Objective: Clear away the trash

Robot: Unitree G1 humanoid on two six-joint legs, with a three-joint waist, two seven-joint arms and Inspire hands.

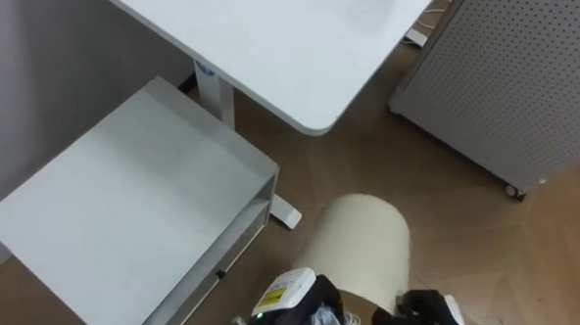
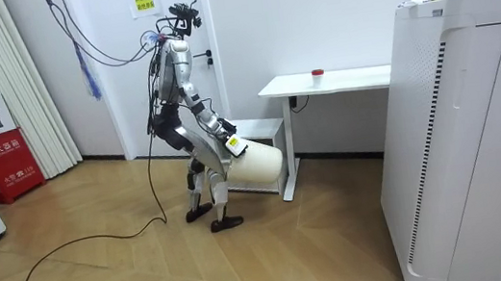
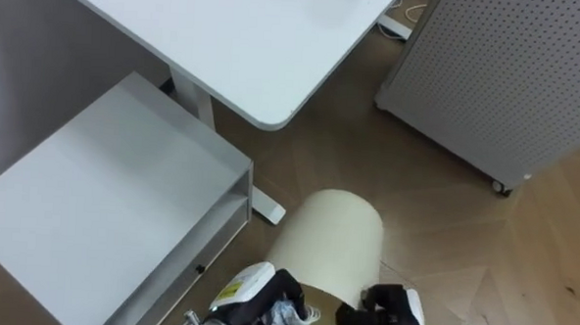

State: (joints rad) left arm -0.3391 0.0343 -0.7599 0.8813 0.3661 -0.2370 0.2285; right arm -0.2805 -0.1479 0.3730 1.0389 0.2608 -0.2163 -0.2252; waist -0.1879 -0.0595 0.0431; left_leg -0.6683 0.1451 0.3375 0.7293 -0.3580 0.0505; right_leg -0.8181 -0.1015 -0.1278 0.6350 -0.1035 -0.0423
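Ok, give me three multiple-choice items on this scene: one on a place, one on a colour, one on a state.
1. Where is the small red thing? A on the white desk; B on the floor; C on a windowsill.
2. What colour is the bin? A blue; B cream; C black.
3. How is the bin? A standing upright; B tipped on its side; C upside down on the desk.
Answers: 1 A, the room view shows it on the desk top. 2 B, both eye views show cream. 3 B, it lies sideways at the left hand and right hand.
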